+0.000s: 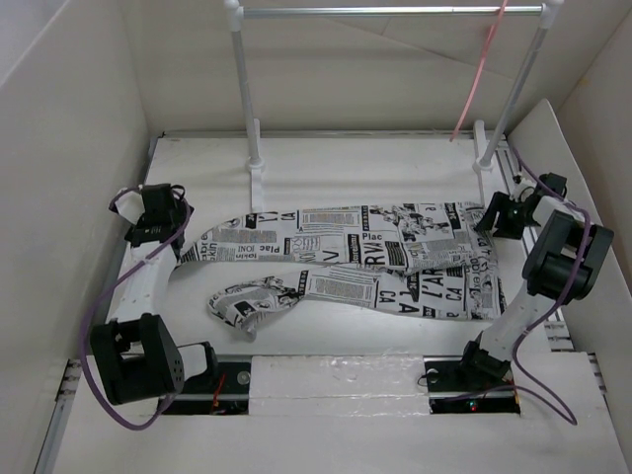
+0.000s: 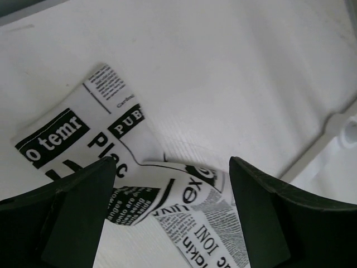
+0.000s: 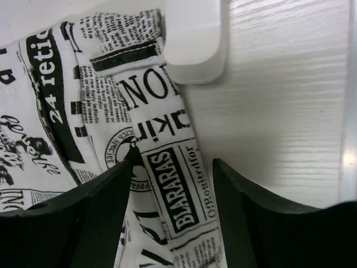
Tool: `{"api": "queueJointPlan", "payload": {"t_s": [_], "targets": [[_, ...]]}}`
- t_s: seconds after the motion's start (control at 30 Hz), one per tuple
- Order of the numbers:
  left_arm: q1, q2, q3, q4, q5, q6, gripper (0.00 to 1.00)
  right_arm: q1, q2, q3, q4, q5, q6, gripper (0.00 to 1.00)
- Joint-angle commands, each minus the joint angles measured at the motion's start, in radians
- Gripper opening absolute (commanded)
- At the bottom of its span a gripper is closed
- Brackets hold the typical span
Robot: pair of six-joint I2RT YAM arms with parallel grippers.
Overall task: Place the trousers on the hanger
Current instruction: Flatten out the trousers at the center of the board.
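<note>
The newspaper-print trousers [image 1: 365, 252] lie flat across the table, waist to the right and legs to the left. The lower leg ends crumpled at the front left. My left gripper [image 1: 181, 229] is at the upper leg's end. It is open, and in the left wrist view [image 2: 173, 167] the folded cuff [image 2: 184, 206] lies between its fingers. My right gripper [image 1: 484, 219] is open over the waist edge, with the waistband [image 3: 167, 184] showing between its fingers in the right wrist view [image 3: 173, 167]. The pale pink hanger [image 1: 481, 69] hangs from the rack bar at the far right.
A rack with white posts [image 1: 247, 99] and a silver bar [image 1: 395, 12] stands at the back. One of its feet [image 3: 192, 39] sits right beside the waist. White walls enclose the table on the left, right and back. Purple cables trail along both arms.
</note>
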Motion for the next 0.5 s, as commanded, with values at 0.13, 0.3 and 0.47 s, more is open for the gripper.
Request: {"api": "queueJointPlan", "payload": {"t_s": [0.13,0.3,0.47], "targets": [[0.033,0.058,-0.021,0.011,0.018,0.054,0.83,0.013,-0.003,-0.099,0.051,-0.122,-0.023,0.14],[0.033,0.119,0.018,0.006,0.047,0.081,0.96,-0.028,-0.130,-0.111,0.091,-0.191,0.011,0.00],[0.033,0.234,0.102,-0.094,0.004,0.100,0.93,-0.079,-0.280,-0.062,0.101,-0.140,0.128,0.00]]}}
